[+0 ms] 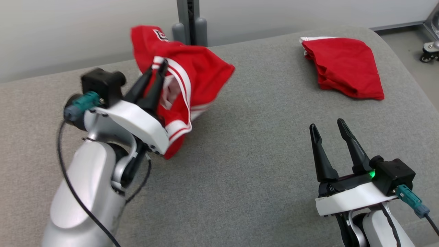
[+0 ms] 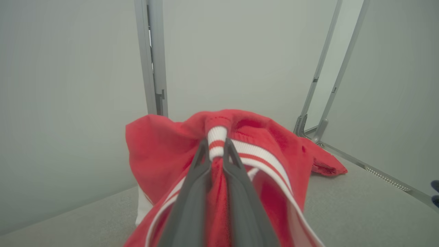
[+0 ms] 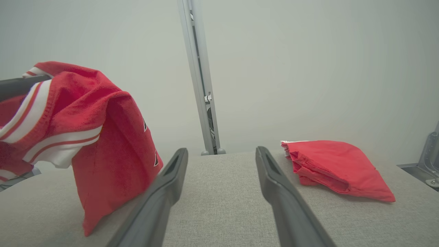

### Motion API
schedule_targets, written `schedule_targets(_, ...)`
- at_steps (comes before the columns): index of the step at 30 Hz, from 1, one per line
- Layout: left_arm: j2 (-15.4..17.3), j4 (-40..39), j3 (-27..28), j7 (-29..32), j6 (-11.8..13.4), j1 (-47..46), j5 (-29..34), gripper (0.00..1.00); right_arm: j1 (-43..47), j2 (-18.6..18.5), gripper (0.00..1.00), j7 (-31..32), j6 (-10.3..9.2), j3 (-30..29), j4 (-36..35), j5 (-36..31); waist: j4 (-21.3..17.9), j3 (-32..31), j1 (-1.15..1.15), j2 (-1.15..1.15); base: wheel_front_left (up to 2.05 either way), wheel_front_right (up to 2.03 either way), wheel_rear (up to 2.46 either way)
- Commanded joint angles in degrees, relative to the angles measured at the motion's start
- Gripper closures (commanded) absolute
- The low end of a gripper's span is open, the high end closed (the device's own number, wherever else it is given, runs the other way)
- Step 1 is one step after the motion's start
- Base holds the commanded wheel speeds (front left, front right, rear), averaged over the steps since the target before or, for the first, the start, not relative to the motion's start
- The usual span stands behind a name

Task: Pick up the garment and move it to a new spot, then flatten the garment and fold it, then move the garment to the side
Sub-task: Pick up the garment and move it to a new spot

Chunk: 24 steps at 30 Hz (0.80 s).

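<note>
A red garment (image 1: 192, 72) with white-striped trim hangs bunched above the grey cushioned surface (image 1: 253, 154), lifted at the left. My left gripper (image 1: 158, 67) is shut on its striped band, and the cloth drapes down around the fingers. The left wrist view shows that gripper (image 2: 216, 145) pinching the white-and-red band, the garment (image 2: 164, 151) spilling to both sides. From the right wrist, the garment (image 3: 103, 137) hangs at the left with its lower corner touching the surface. My right gripper (image 1: 328, 125) stands open at the lower right, nothing between its fingers (image 3: 171, 171).
A second red garment (image 1: 343, 67) lies folded at the far right of the surface, and shows as a folded pile (image 3: 336, 168) in the right wrist view. A grey metal post (image 1: 188, 20) rises behind the back edge. A frame foot with a caster (image 1: 430, 51) stands on the floor at the right.
</note>
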Motion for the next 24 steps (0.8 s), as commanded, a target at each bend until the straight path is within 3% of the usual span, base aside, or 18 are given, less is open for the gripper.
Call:
schedule_targets(1,0.3,-0.3,-0.6,0.0,-0.4,1.0,0.4,1.0,-0.4,0.1,0.0,-0.3,0.01,-0.1,-0.3,0.3,-0.9,0.8,0.0,0.0,0.0,0.0,0.0)
schedule_targets(6,-0.9,2.9,-5.5,-1.8,-1.2,3.4,2.8,1.0,-0.9,0.3,0.0,-0.3,0.01,-0.1,-0.4,0.4,-1.7,2.3,0.0,0.0,0.0,0.0,0.0)
schedule_targets(17,-2.3,20.3,-11.1,-9.8,-2.0,1.8,6.3,1.0,-1.9,0.5,0.0,-0.3,0.01,-0.2,-0.3,0.2,-2.2,4.2,0.0,0.0,0.0,0.0,0.0)
schedule_targets(18,-2.7,21.2,-11.1,-10.5,-1.9,1.5,6.0,0.95,-1.8,0.5,0.0,-0.3,0.01,-0.3,-0.2,0.1,-2.1,4.2,0.0,0.0,0.0,0.0,0.0)
schedule_targets(19,-3.1,22.0,-11.0,-11.2,-1.9,1.3,5.7,0.28,-1.6,0.5,0.0,-0.3,0.01,-0.3,-0.1,0.1,-1.8,4.1,0.0,0.0,0.0,0.0,0.0)
schedule_targets(20,-3.3,22.3,-10.9,-12.1,-1.7,1.1,5.4,0.0,-1.5,0.5,0.0,-0.3,0.01,-0.2,0.0,0.1,-1.5,3.9,0.0,0.0,0.0,0.0,0.0)
schedule_targets(24,-4.0,22.5,-10.1,-14.7,-1.3,0.9,4.0,0.0,-0.9,0.5,0.0,-0.3,0.01,0.1,0.3,0.1,0.1,2.7,0.0,0.0,0.0,0.0,0.0)
